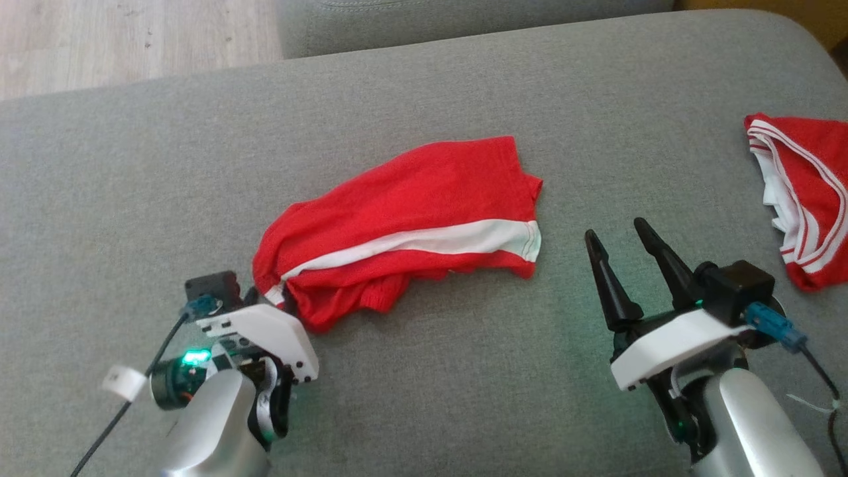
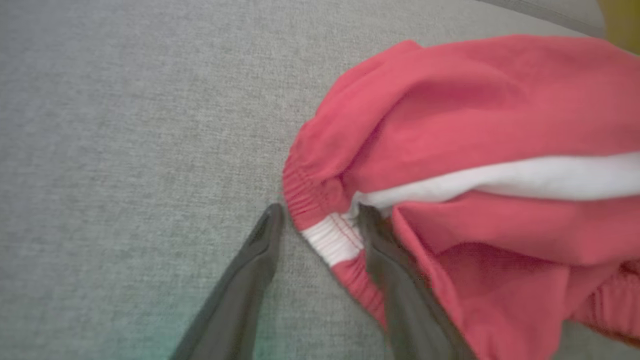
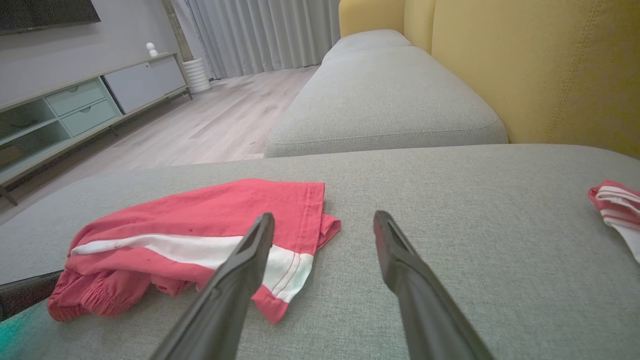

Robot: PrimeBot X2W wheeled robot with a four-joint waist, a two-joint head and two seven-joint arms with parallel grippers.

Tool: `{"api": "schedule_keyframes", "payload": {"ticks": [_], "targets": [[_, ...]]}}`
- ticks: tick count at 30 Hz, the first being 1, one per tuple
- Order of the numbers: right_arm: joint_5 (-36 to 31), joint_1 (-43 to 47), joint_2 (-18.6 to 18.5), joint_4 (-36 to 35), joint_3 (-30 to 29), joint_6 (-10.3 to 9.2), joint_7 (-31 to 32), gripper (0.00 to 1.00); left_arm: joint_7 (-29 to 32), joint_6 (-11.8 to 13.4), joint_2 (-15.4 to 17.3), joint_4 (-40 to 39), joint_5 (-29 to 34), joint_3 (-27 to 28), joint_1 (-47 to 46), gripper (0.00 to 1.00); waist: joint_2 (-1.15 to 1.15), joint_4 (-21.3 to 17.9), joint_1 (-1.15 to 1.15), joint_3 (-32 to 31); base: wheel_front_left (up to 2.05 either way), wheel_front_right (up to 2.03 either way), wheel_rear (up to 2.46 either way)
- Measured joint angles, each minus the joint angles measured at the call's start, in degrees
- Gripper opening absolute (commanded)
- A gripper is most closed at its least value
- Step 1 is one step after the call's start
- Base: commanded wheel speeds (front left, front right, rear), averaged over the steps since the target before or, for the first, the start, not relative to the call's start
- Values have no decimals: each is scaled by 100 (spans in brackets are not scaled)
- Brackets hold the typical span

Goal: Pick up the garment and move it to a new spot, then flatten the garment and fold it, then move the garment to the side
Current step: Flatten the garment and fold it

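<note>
Garment: a red garment (image 1: pixel 411 218) with a white stripe was seen crumpled near the middle of the grey sofa cushion (image 1: pixel 424 411), not yet flattened.
Left gripper: the left gripper (image 2: pixel 321 212) was found at 8 o'clock of the garment. Its fingers were held apart, with the white part of the elastic waistband (image 2: pixel 330 239) lying between them. One finger seemed to be tucked under the red cloth, and nothing was pinched yet.
Right gripper: the right gripper (image 1: pixel 615 228) was held at 4 o'clock of the garment, near its hem but apart from it, with the fingers spread wide and nothing between them.
Other cloth: a second red garment (image 1: pixel 811 199) with white stripes was lying well apart, at 3 o'clock.
Step judged: the waistband was probably about to be grasped for lifting.
Risk one: only a thin edge could be caught when the fingers are closed, so the cloth may slip out during the lift.
Risk two: two layers could be pinched together, because the waistband is bunched, and the flattening would be made harder.
Risk three: the hem side could be dragged and folded under, if only one side is lifted.
</note>
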Motion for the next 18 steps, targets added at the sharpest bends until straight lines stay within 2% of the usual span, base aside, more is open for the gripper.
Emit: {"api": "schedule_keyframes", "payload": {"ticks": [1, 5, 8, 15, 18], "targets": [[0, -7, 0, 5, 3, 0, -2, 100, 27, -1, 19, 16, 41, -48, -23, 0, 0, -5, 0, 1, 0, 0, 0], [0, -58, 0, 25, 11, 0, -2, 100, 73, -40, -2, 44, 55, -143, -62, 0, 0, 4, 0, -4, 0, 0, 0], [13, -133, 18, 22, 14, 0, 115, 100, -133, -38, 31, -15, 100, -148, -15, 0, 0, -1, 1, 2, 0, 0, 0], [292, -578, 367, 263, -97, 0, 1413, 100, -787, -5, 301, -669, 209, -124, 617, 0, 0, -72, 0, 73, 0, 0, 0], [336, -736, 402, 516, -188, 0, 1974, 100, -937, -13, 467, -982, 245, -116, 861, 0, 0, -50, 0, 120, 0, 0, 0]]}}
